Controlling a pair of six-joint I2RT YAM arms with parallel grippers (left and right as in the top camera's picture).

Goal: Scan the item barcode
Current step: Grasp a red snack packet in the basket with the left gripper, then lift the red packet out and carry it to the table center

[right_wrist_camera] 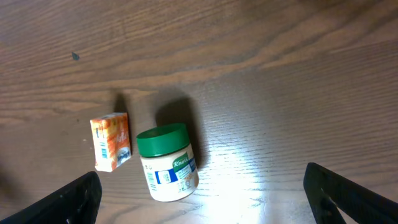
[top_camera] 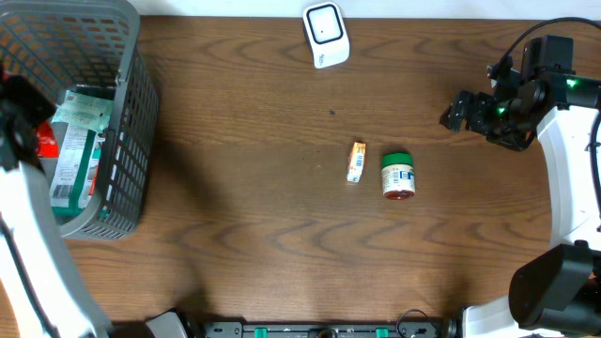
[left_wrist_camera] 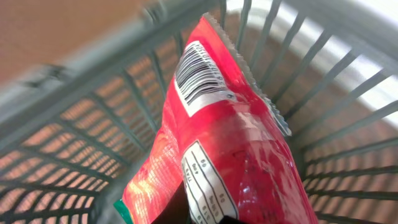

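Overhead: a grey basket (top_camera: 127, 103) sits at the left end of the worktop (top_camera: 235, 253), with the left arm reaching into it. A white scanner (top_camera: 326, 35) lies at the far edge. A small orange carton (top_camera: 357, 161) and a green-lidded jar (top_camera: 398, 175) lie mid-worktop. The right claw (top_camera: 454, 113) hovers spread, well apart from them.

Left wrist: the left claw (left_wrist_camera: 208, 216), pressed together, appears to pinch a red packet (left_wrist_camera: 242, 149) by its lower edge inside the basket. The packet's barcode (left_wrist_camera: 199, 78) faces the camera. The lift should go straight up, clear of the bars, keeping that label flat for the scanner.

Right wrist: the carton lies just beside the jar. The claw's fingers stand wide, holding nothing.
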